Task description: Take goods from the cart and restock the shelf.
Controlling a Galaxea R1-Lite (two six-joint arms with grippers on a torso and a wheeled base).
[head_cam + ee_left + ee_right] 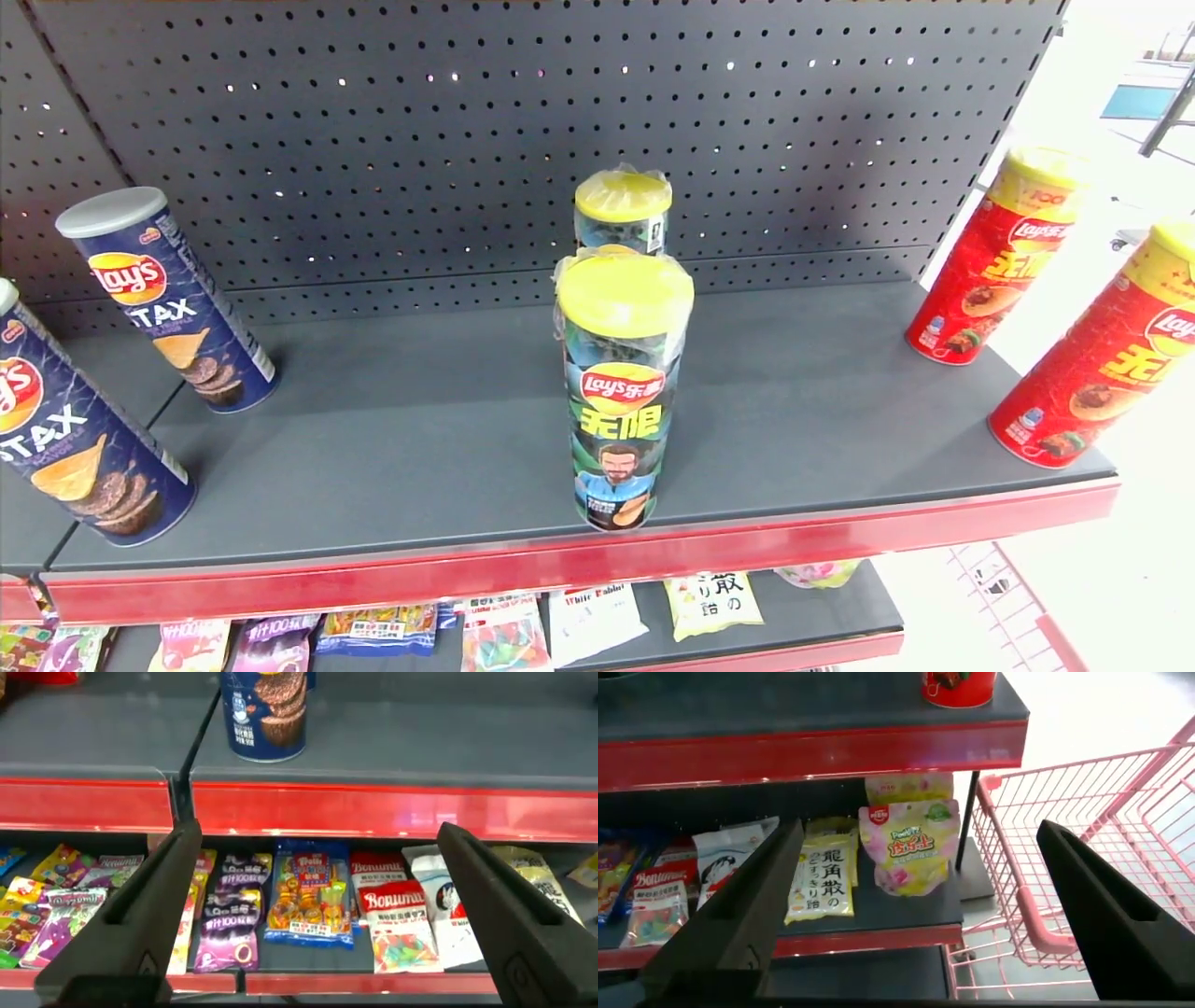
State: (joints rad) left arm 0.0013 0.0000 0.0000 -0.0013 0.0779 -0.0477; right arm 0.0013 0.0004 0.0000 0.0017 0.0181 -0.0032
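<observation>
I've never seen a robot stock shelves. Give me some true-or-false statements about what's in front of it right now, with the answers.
1. Two red cans stand at the right end of the shelf. True.
2. The yellow-lidded cans lie on their sides. False: both stand upright, one behind the other.
3. The left gripper holds a can. False: its fingers are spread wide with nothing between them; the blue can stands on the shelf.
4. A pink cart stands beside the lower shelf. True.
5. Bagged sweets lie on the lower shelf. True.
</observation>
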